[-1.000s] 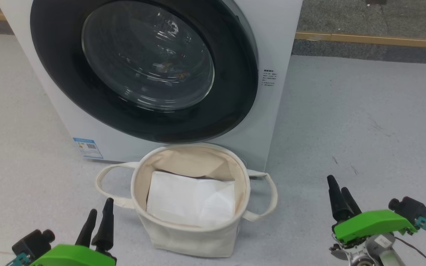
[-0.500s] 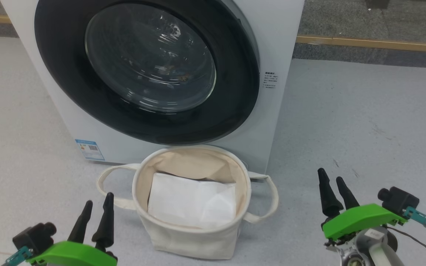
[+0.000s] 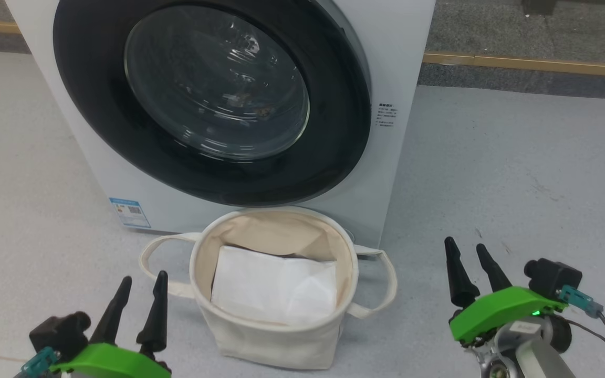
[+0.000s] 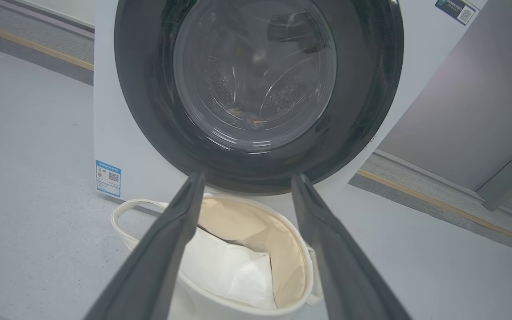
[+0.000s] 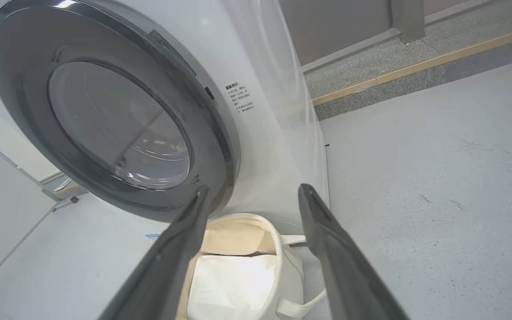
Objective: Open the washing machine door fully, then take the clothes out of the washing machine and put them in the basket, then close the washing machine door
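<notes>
Head view: door [image 3: 210,100] looks shut on the washing machine [image 3: 394,63], basket [image 3: 271,341] just below it. Left hand [image 3: 144,278] and right hand [image 3: 464,244] wait empty, fingers apart. Best to hook the door's right edge and swing it wide.

A: What colour is the washing machine [image 3: 398,52]?
B: White, with a small blue label [image 3: 129,212]. The washing machine door [image 3: 213,89] has a shiny black rim.
A: And the basket [image 3: 276,344]?
B: Cream. The sheet [image 3: 276,289] in it is white. The floor [image 3: 518,184] is grey.
</notes>
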`<state>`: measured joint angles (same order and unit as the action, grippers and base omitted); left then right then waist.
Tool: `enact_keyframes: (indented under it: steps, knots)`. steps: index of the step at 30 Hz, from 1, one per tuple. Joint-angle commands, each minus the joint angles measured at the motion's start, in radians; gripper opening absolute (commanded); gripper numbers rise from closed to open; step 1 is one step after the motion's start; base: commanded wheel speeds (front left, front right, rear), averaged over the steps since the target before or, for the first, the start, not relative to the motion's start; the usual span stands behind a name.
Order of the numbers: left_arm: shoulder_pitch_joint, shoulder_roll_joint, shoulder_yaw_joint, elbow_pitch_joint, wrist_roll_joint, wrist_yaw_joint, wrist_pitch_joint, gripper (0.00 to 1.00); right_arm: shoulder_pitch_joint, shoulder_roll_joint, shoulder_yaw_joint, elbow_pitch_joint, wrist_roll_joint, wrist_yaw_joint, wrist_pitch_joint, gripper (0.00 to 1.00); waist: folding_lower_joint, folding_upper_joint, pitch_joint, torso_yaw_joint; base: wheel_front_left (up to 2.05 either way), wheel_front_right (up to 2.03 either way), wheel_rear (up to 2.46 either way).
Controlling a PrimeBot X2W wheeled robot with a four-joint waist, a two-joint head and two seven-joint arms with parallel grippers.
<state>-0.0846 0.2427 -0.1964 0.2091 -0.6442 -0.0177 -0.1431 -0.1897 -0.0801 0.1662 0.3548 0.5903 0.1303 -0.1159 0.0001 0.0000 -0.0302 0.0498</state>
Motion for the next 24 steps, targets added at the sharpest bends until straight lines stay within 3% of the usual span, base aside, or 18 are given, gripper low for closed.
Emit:
enact_keyframes:
  steps: [1,24]
  knots:
    - [-0.063,0.032,0.021,-0.042,0.037,0.005,-0.017,1.00,-0.064,-0.012,0.016,-0.029,-0.039,0.000,-0.013,1.00,0.0000,0.0000,0.000,0.001,0.00,0.00,0.00]
    - [-0.081,0.064,-0.007,-0.077,0.281,0.014,-0.084,1.00,-0.090,-0.015,0.067,-0.033,-0.322,0.000,-0.042,1.00,0.0000,0.0000,0.004,0.022,0.00,0.00,0.00]
